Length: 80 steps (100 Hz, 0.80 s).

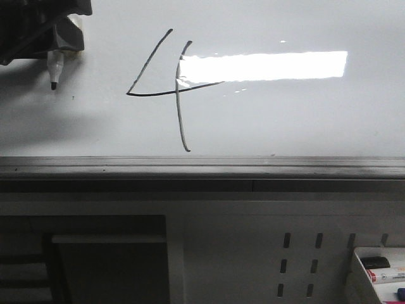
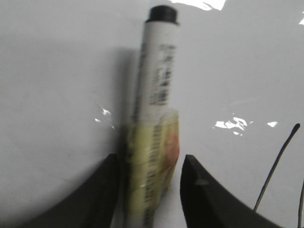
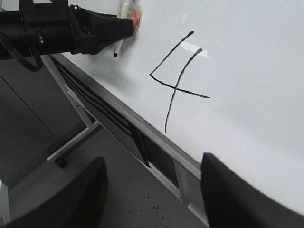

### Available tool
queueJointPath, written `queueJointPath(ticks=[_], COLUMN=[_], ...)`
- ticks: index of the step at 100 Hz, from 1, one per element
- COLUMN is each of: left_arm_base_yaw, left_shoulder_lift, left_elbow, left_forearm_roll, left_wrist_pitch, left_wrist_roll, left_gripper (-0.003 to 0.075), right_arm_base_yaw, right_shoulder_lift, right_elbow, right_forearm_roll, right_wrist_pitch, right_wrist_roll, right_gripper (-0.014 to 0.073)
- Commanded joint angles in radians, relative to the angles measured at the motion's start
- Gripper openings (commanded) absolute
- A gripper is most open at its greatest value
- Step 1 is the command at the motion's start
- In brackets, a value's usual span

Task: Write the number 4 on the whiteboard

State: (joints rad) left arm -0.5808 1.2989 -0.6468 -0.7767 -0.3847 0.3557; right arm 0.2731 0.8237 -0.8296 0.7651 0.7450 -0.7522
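You see the left gripper with its dark jaws closed on a marker | its black back end points away from the jaws, along the whiteboard | thin strokes of the number 4 lie beside one jaw.

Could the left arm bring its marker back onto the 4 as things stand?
Probably yes. The left gripper holds the marker beside the number 4, with only bare whiteboard between them; the right gripper sits back.

Left claw clamped on marker, right claw spread wide, holding nothing
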Motion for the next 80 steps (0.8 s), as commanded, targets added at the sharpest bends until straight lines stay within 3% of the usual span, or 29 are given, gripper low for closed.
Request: queueJointPath(ticks=[1, 24, 31, 39, 48, 80], left_arm_base_yaw=[0.0, 0.0, 0.0, 0.0, 0.0, 0.0], left_shoulder_lift=[-0.021, -0.021, -0.021, -0.023, -0.045, -0.241], left_elbow=[-0.036, -0.036, -0.036, -0.036, -0.036, -0.028], left_forearm_roll=[0.041, 0.041, 0.041, 0.046, 0.05, 0.078], left_wrist_pitch=[-0.059, -0.059, -0.059, -0.054, -0.034, 0.129], left_wrist_roll=[-0.008, -0.008, -0.008, -0.008, -0.008, 0.202], left_gripper=[0.0302, 0.0314, 0.0363, 0.0476, 0.0534, 0.0533], right_arm_base_yaw=[-0.005, -0.005, -0.005, -0.005, -0.005, -0.005], right_shoulder_lift=[-0.008, -0.008, -0.008, -0.008, -0.008, -0.008], right_elbow=[-0.024, -0.024, -0.024, -0.024, -0.024, -0.024], right_forearm_roll=[0.04, 0.04, 0.04, 0.04, 0.04, 0.04], right_wrist_pitch=[-0.051, -0.051, -0.051, -0.051, -0.051, -0.051], right_wrist_roll=[0.001, 0.001, 0.001, 0.001, 0.001, 0.001], right_gripper=[0.0385, 0.0385, 0.0385, 0.0385, 0.0385, 0.0384])
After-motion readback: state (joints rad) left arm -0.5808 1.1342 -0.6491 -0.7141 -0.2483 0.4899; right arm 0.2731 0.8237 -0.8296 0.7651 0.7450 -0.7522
